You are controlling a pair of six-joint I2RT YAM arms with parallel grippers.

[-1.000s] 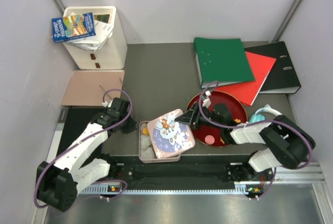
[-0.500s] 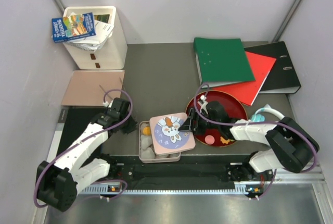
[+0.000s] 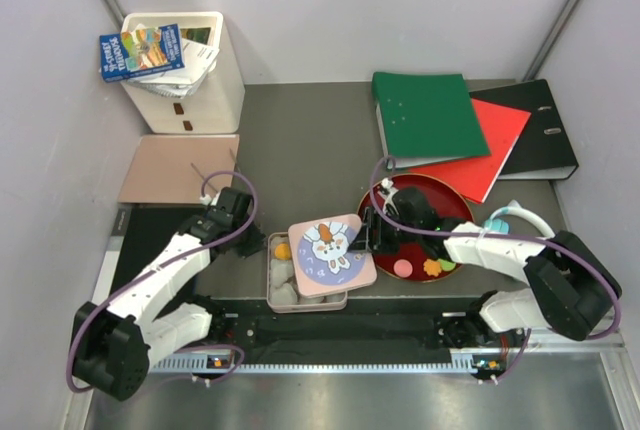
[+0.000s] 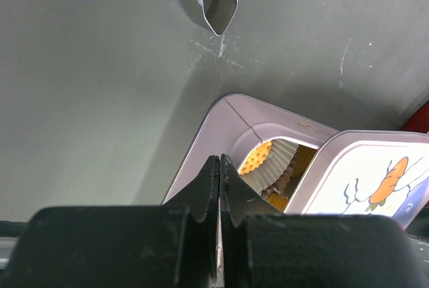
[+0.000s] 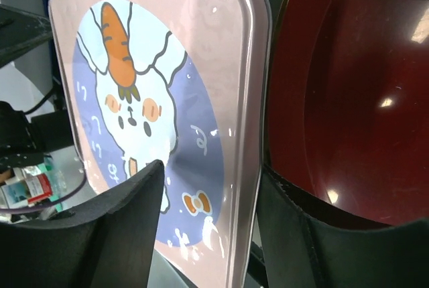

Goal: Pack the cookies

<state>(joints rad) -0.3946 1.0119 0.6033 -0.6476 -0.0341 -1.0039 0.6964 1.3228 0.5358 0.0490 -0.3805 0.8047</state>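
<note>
Three small cookies [image 3: 432, 267] lie in a row on the near rim of the red plate [image 3: 445, 205]: a pink round, an orange flower shape and a green one. An orange cookie [image 4: 258, 157], round and dimpled, sits in a white crinkled paper cup [image 4: 285, 154] inside the tin [image 4: 224, 120], just left of the plate.

The tin's pink lid [image 5: 167, 100] lies askew over its right part. It shows a white cartoon rabbit with a carrot on its head on a blue-violet circle, with a small orange bow. The tiny marks around it are too small for me to read as words.

My right gripper [image 5: 211, 171] has its fingers partly apart, one over the lid's face and one beside its rim. I cannot tell whether they grip it. My left gripper [image 4: 220, 164] is pressed closed on nothing, beside the tin's corner.
</note>
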